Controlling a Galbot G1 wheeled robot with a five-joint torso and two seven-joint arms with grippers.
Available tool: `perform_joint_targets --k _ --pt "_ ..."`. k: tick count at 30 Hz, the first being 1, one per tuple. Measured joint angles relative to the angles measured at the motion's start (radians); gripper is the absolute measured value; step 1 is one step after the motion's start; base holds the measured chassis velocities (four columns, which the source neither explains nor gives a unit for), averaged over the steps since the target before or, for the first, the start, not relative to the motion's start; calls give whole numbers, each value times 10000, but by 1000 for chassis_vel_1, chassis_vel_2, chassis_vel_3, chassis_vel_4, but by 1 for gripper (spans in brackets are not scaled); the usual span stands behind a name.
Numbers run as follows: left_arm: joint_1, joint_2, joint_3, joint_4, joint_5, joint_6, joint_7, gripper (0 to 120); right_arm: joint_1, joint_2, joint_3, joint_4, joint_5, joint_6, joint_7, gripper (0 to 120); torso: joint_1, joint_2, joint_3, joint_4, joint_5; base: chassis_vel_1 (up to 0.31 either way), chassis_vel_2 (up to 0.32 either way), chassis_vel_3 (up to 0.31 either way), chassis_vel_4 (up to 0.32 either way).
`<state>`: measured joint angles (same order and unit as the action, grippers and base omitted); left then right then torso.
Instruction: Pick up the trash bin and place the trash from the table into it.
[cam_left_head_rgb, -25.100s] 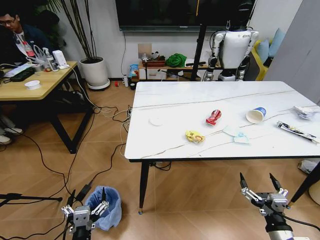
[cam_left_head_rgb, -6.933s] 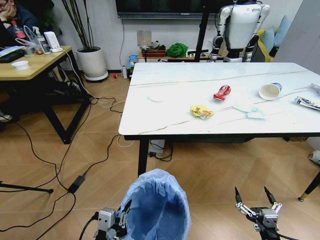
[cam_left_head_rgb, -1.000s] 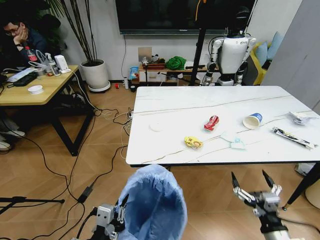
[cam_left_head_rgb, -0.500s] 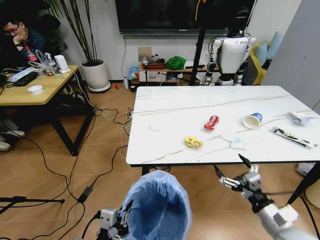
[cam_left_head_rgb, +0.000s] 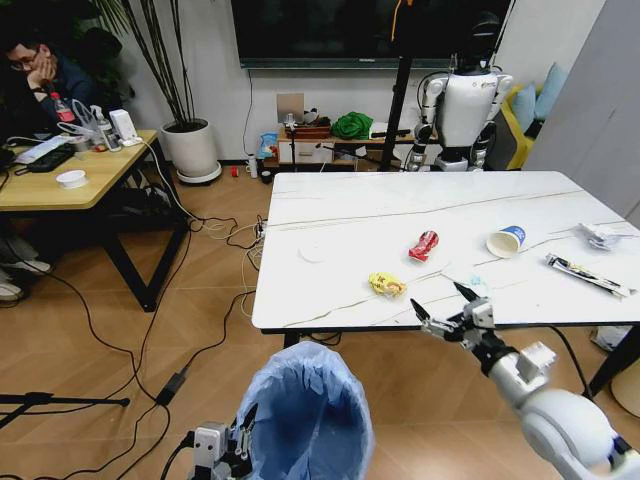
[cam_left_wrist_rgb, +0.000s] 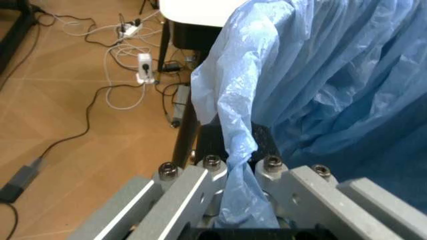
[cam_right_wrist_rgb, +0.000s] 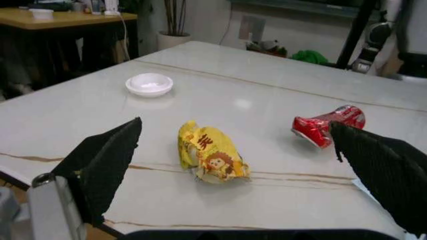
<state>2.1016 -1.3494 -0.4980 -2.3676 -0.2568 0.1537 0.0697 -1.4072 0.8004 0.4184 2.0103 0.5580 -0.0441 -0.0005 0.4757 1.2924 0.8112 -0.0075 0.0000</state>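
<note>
The trash bin (cam_left_head_rgb: 305, 415), lined with a crinkled light-blue bag, hangs low in front of me. My left gripper (cam_left_head_rgb: 224, 449) is shut on its bag rim (cam_left_wrist_rgb: 233, 150). The white marble table (cam_left_head_rgb: 350, 215) holds the trash: a yellow wrapper (cam_left_head_rgb: 388, 285), crushed red can (cam_left_head_rgb: 426, 244), paper cup (cam_left_head_rgb: 507, 241), white disc (cam_left_head_rgb: 313, 253), mask (cam_left_head_rgb: 482, 287), dark wrapper (cam_left_head_rgb: 585, 275) and crumpled paper (cam_left_head_rgb: 598, 236). My right gripper (cam_left_head_rgb: 440, 305) is open at the table's near edge, just short of the yellow wrapper (cam_right_wrist_rgb: 210, 155). The red can (cam_right_wrist_rgb: 328, 125) and white disc (cam_right_wrist_rgb: 150, 84) lie beyond.
A wooden desk (cam_left_head_rgb: 60, 180) stands at the left with a person seated behind it. Cables (cam_left_head_rgb: 150, 330) trail over the floor between desk and table. A white humanoid robot (cam_left_head_rgb: 465, 100) and a potted plant (cam_left_head_rgb: 190, 145) stand by the far wall.
My right arm has risen from below the table's edge and reached forward to the near edge by the yellow wrapper. The bin stays held by my left gripper, slightly lower.
</note>
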Motion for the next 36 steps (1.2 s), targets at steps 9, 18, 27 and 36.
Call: perform_joint_targets --k 9,18,27,36 --pt "181 -564 -268 -42 290 -116 73 0 2126 87 -2278 -1534 76 77 -132 100 -3 -2 -2 -2 0 0 0 0 0" --pt "201 -696 -483 -94 217 -139 79 0 3500 377 -3458 -2252 245 68 -142 100 -2 -4 -3 -2 -2 0 0 0 0" --pt "222 -674 -623 -166 80 -130 66 0 3958 517 -3817 -2873 246 155 -248 100 -4 -4 -3 -2 -1 0 0 0 0" --pt "276 -683 -659 -219 60 -126 41 0 3985 597 -3730 -3360 184 304 -360 95 -4 -5 -4 -3 -1 0 0 0 0"
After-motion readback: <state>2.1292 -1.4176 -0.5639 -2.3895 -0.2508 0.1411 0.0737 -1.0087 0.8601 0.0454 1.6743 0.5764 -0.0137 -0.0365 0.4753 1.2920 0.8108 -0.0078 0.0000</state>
